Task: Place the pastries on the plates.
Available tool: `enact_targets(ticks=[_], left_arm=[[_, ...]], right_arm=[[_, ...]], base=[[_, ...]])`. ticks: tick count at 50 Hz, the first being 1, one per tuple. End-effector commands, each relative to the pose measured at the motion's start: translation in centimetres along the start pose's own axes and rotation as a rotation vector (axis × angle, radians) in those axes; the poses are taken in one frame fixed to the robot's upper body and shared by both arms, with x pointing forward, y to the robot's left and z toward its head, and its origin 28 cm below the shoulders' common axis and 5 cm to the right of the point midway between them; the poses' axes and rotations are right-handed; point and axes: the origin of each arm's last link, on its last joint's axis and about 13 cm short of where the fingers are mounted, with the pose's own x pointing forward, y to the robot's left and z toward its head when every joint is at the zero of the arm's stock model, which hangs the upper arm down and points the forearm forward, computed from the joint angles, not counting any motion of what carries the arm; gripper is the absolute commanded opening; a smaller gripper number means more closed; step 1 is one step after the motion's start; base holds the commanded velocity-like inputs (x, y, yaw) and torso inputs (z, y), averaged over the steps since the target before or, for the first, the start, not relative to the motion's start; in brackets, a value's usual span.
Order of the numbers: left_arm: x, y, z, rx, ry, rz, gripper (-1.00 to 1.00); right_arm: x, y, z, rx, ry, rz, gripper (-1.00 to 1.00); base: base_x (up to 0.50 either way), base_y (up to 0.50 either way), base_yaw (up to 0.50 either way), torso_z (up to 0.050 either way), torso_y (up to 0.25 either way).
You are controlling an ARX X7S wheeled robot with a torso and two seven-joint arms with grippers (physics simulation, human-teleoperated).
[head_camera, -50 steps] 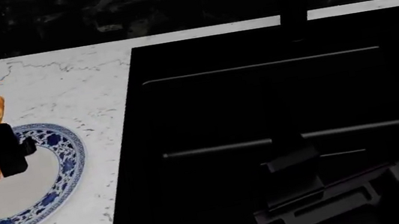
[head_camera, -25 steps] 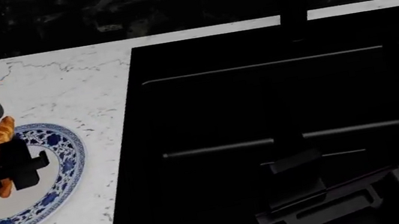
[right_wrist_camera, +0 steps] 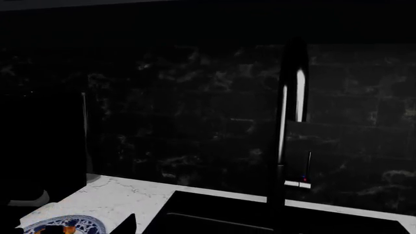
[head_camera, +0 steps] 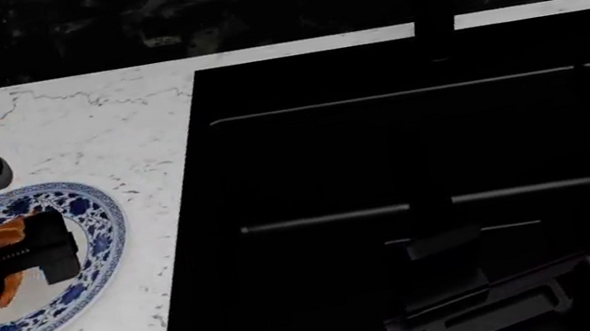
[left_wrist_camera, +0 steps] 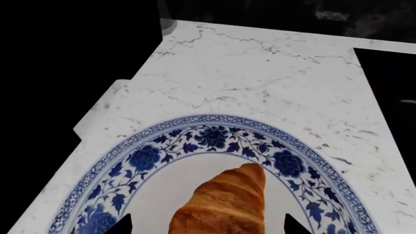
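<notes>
Over the blue-rimmed plate (head_camera: 88, 220) hangs the left claw (head_camera: 36, 249), a black block with a croissant (head_camera: 5, 239) lodged in it; orange crust shows on both sides of the claw body in the head view. From the left wrist view the croissant (left_wrist_camera: 224, 204) points its tapered end toward the far rim of the plate (left_wrist_camera: 215, 134), with the two dark fingertips (left_wrist_camera: 295, 225) showing at either side of the pastry. Whether they press it or stand just off it cannot be told, and whether the croissant rests on the white centre of the plate or hangs just above it cannot be told either.

Beneath the plate lies the white marbled desk (head_camera: 97, 127), and the plate sits near the desk's edge beside the black sink (head_camera: 421, 198). Beyond the sink, away from the plate, stands the dark faucet (right_wrist_camera: 289, 122) against a dark marbled wall (right_wrist_camera: 195, 112). Near the plate-far corner of the sink the right claw (head_camera: 477, 315) shows as a dim grey shape; its jaws cannot be made out.
</notes>
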Motion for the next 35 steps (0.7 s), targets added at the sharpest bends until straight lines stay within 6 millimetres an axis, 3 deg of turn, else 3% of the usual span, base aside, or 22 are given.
enact_targets(ticks=[1, 12, 16, 19, 23, 27, 35], left_arm=[[0.0, 0.1, -0.1, -0.014, 0.01, 0.002, 1.0], [-0.7, 0.1, 0.3, -0.021, -0.006, -0.013, 1.0], [-3.6, 0.4, 2.7, -0.053, -0.098, -0.06, 1.0], [-7.6, 1.3, 5.2, -0.073, -0.22, -0.092, 1.0], [-11.5, 2.4, 6.6, -0.086, -0.328, -0.102, 1.0], [-14.3, 3.0, 6.5, -0.089, -0.379, -0.108, 1.0], [-16.1, 3.4, 3.4, -0.094, -0.407, -0.119, 1.0]], right_arm=[[0.0, 0.0, -0.1, 0.004, 0.003, -0.003, 1.0], [0.0, 0.0, -0.1, 0.005, 0.005, -0.004, 1.0], [0.0, 0.0, -0.1, 0.004, 0.006, -0.003, 1.0], [0.0, 0.0, -0.1, 0.005, 0.003, -0.002, 1.0], [0.1, 0.1, -0.1, 0.006, 0.001, 0.001, 1.0], [0.3, 0.1, -0.2, 0.005, -0.002, 0.008, 1.0], [1.1, -0.1, -0.2, -0.002, -0.008, 0.022, 1.0]], base=[[0.0, 0.0, 0.0, 0.0, 0.0], [0.0, 0.0, 0.0, 0.0, 0.0], [0.0, 0.0, 0.0, 0.0, 0.0], [0.0, 0.0, 0.0, 0.0, 0.0], [0.0, 0.0, 0.0, 0.0, 0.0], [0.0, 0.0, 0.0, 0.0, 0.0], [0.0, 0.0, 0.0, 0.0, 0.0]])
